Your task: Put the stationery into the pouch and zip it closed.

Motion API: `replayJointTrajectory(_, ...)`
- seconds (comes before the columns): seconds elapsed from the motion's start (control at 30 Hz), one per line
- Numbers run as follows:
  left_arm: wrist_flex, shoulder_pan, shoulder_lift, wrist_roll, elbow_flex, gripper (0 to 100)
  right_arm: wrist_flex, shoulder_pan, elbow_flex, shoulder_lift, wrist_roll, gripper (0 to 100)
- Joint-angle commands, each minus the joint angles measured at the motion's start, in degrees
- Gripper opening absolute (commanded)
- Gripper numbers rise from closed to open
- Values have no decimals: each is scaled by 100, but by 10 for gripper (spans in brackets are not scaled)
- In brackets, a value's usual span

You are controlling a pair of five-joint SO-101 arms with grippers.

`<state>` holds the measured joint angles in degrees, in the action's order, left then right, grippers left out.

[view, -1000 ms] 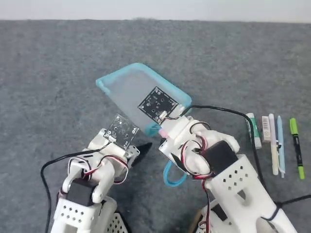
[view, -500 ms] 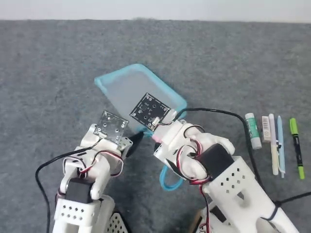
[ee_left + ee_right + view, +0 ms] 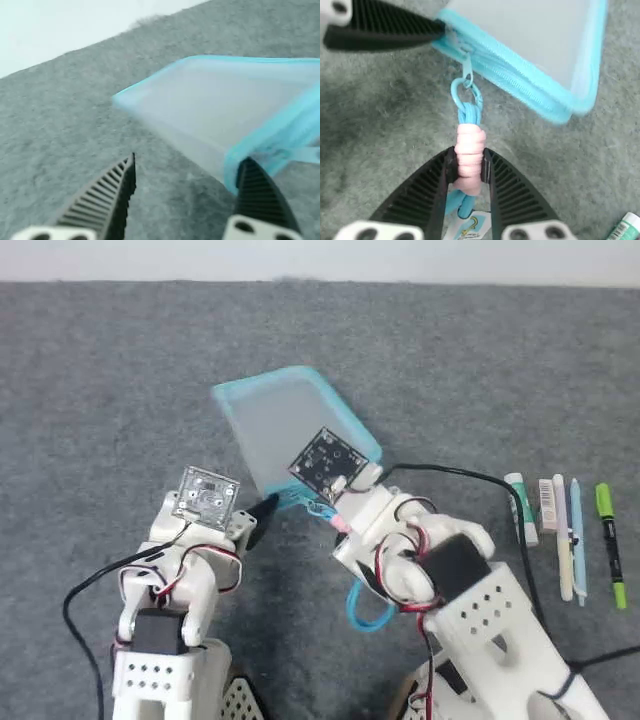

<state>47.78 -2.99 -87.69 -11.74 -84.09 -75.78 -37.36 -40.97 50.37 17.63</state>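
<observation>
A translucent pouch (image 3: pixel 280 420) with a turquoise edge lies mid-table. My right gripper (image 3: pixel 469 152) is shut on the pink bead (image 3: pixel 469 159) of the blue cord tied to the zip pull (image 3: pixel 467 70); from above the right gripper (image 3: pixel 338 520) sits at the pouch's near edge. My left gripper (image 3: pixel 189 162) is open, one finger (image 3: pixel 257 192) at the pouch (image 3: pixel 215 105) corner, and its dark fingertip (image 3: pixel 262 522) touches that near corner. The stationery lies at the right: a glue stick (image 3: pixel 520 508), an eraser (image 3: pixel 547 505), two pale pens (image 3: pixel 570 540) and a green highlighter (image 3: pixel 608 545).
The blue cord's loop (image 3: pixel 370 612) trails on the grey mat (image 3: pixel 120 370) under the right arm. A black cable (image 3: pixel 470 475) runs from the right arm toward the stationery. The left arm's finger (image 3: pixel 385 32) shows by the zip end in the right wrist view.
The left arm has swung to the left, its fingertip now at the pouch's near corner. The pouch has turned slightly, and the right gripper keeps hold of the cord.
</observation>
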Motion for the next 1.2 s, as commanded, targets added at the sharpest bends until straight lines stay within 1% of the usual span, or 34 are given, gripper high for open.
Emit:
replayJointTrajectory(0.0,-237,-264,149,-79,22,302,-92,171,-62,400,149,6)
replayJointTrajectory(0.23,-211,-211,149,-62,22,302,-31,92,-79,435,88,6)
replayJointTrajectory(0.37,62,220,141,-53,57,302,180,-110,26,409,-105,6)
replayJointTrajectory(0.43,70,422,141,-35,48,302,163,-251,97,409,-141,6)
replayJointTrajectory(0.53,70,536,141,141,48,302,145,-576,123,426,-149,6)
replayJointTrajectory(0.63,62,536,141,167,31,302,145,-927,123,470,-141,6)
replayJointTrajectory(0.77,35,536,141,185,-31,302,110,-1182,123,479,-132,6)
replayJointTrajectory(0.87,-325,536,141,176,-321,301,-40,-1367,229,558,-53,6)
replayJointTrajectory(1.07,-545,536,141,202,-470,299,-268,-1420,237,1174,-18,6)
replayJointTrajectory(1.17,-580,545,132,360,-470,264,-295,-1429,123,1174,35,6)
